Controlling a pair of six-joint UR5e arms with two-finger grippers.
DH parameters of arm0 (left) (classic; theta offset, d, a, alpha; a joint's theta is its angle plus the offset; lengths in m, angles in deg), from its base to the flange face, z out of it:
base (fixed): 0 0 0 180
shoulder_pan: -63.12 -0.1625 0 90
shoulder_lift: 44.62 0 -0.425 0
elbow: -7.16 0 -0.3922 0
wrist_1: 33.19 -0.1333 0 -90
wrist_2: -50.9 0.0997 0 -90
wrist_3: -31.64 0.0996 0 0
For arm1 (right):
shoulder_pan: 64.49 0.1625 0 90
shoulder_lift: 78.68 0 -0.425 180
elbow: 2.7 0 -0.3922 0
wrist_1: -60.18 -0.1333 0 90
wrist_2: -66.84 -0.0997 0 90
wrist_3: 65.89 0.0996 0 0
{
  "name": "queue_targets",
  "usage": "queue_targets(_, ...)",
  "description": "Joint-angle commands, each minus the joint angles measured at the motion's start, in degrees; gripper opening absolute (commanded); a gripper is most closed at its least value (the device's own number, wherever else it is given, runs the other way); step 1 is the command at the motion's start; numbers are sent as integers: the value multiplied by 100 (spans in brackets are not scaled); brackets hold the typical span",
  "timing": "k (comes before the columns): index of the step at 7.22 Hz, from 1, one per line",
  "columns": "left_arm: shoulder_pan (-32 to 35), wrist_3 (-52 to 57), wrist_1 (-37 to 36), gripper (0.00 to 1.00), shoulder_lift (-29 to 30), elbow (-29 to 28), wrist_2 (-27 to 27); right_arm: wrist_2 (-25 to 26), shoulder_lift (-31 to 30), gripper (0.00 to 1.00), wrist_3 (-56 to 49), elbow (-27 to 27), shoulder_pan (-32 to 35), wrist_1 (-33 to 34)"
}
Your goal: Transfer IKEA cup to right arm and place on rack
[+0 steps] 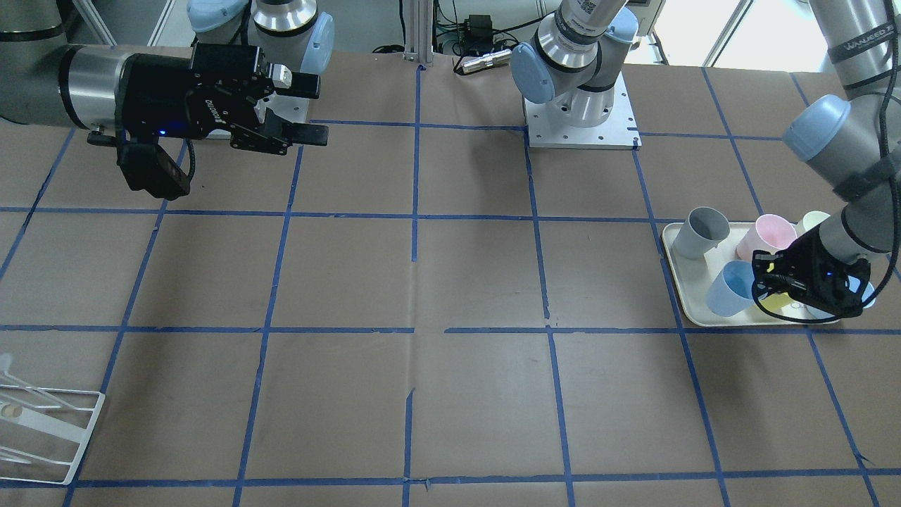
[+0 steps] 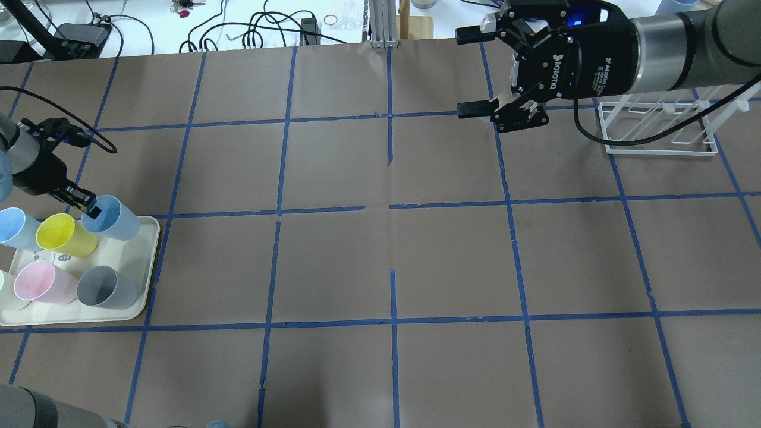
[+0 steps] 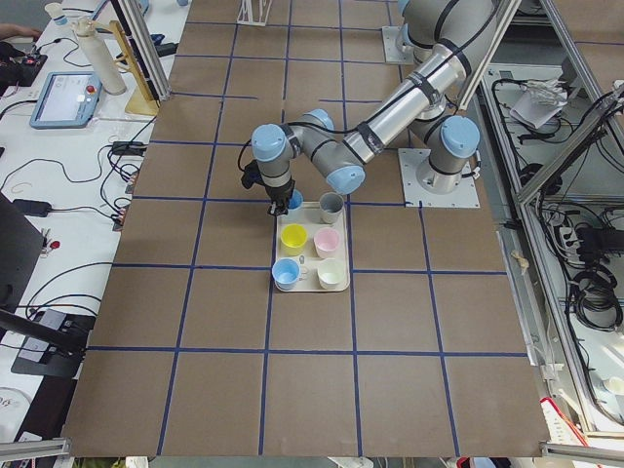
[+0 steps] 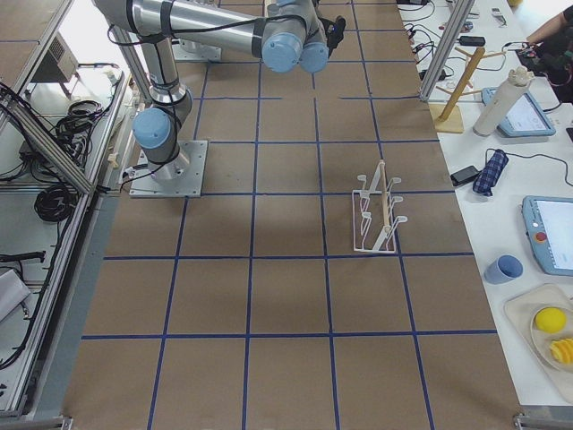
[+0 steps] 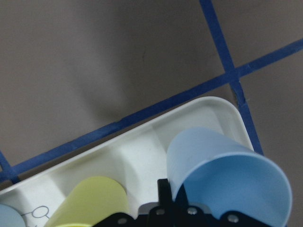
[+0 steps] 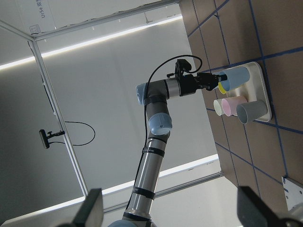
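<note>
The IKEA cup point(image 2: 116, 219) is pale blue and stands at the far right corner of the cream tray point(image 2: 145, 261). My left gripper point(image 2: 83, 202) is shut on its rim, one finger outside the wall and the other hidden inside. The cup also shows in the left wrist view point(image 5: 227, 175) and the front view point(image 1: 728, 292). My right gripper point(image 2: 469, 72) is open and empty, held high above the table's far right part, just left of the white wire rack point(image 2: 657, 128). The rack also shows in the front view point(image 1: 42, 429).
On the tray also stand a second blue cup point(image 2: 15, 227), a yellow cup point(image 2: 62, 235), a pink cup point(image 2: 38, 282), a grey cup point(image 2: 101, 288) and a cream cup at the view's edge. Brown paper with blue tape lines covers the table point(image 2: 386, 255).
</note>
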Motion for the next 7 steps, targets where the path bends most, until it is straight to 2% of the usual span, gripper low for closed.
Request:
queue_targets(1,129,-1123,1080,0,-146,-611,-849,-13,-24,100,-65,3,13,7)
queue_targets(2,278,-1669,1896,0,-269,-892,-1245,-4,-16,100,-73,21,5,33)
queue_targets(4,637,-3100,3609,0,-480,-1542,-2456,58,-24,100,-73,3,13,42)
queue_targets(5,831,-3673,4331,0,-542,-1736,-3175,75,-16,100,-30,3,13,251)
queue_targets(6,929,-3896,4956,0,-638,-1782,-3922,84,2,100,-21,-6,13,279)
queue_targets(7,1008,-3863,5580,0,-639,-1765,-4330,67,11,100,-12,-14,5,297)
